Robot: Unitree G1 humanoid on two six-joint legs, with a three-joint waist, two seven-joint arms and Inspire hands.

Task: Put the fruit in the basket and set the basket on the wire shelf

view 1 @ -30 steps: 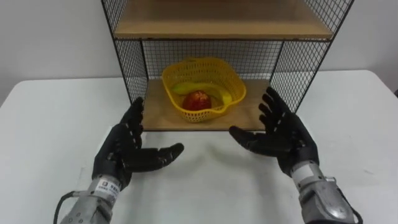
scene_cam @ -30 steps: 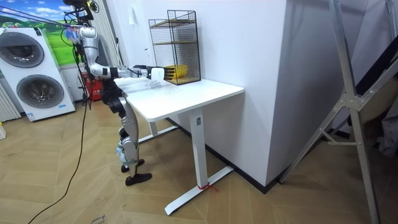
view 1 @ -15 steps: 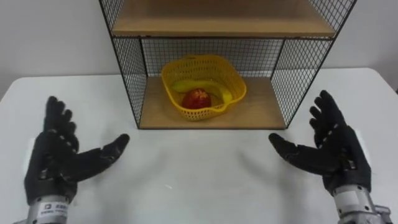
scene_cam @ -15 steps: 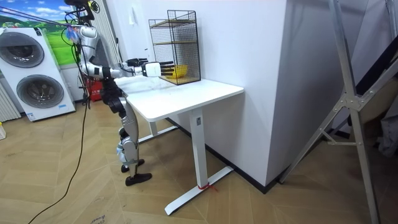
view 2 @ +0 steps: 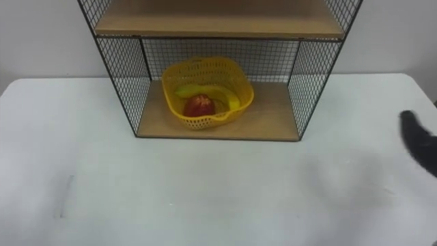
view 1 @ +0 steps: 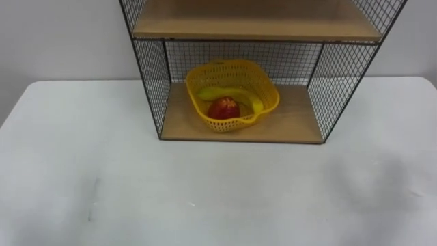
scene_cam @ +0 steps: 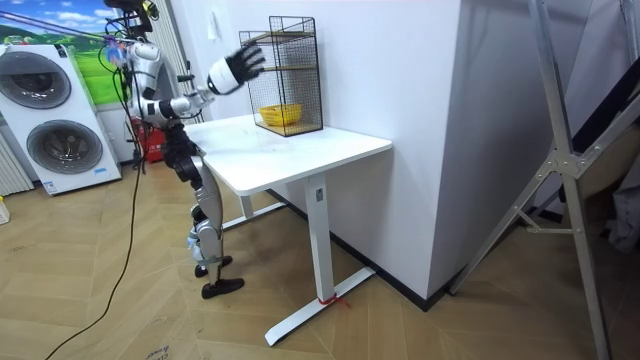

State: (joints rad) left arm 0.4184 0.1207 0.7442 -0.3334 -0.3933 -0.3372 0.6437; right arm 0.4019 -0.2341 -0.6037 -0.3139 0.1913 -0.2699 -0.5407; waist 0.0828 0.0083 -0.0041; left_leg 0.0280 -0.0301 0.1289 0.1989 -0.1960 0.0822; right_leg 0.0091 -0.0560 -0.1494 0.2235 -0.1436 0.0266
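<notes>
Two fruits lie in the yellow basket (view 1: 235, 124): a banana (view 1: 232, 93) curved along the back and a red fruit (view 1: 224, 108), likely an apple, in front of it and touching it. The basket sits on the lower board (view 1: 293, 123) of the wire shelf (view 1: 151, 89), left of the board's middle. Its whole base is on the wood, its front wall just behind the board's front edge, and it is clear of the mesh side. The shelf stands at the back of the white table (view 1: 205, 198). The robot stands upright at the table's end on the room view's left, facing the shelf. The right hand (scene_cam: 237, 68), read as right because it is on the arm nearer that camera, is held up above the table. Its fingers are straight and fanned apart, gripping nothing, well apart from the basket. In the room view it overlaps the shelf's upper corner; how near it really is I cannot tell. A dark blur at the right edge of the right eye view is probably the same hand; no fingers can be read there. Judgement: both parts of the task look done, fruit in and basket shelved. What remains is to bring the arm down to rest. That calls for a path away from the mesh and the front opening, since the frame looks light and a knock could shift it. The basket's seat needs no nudge.
</notes>
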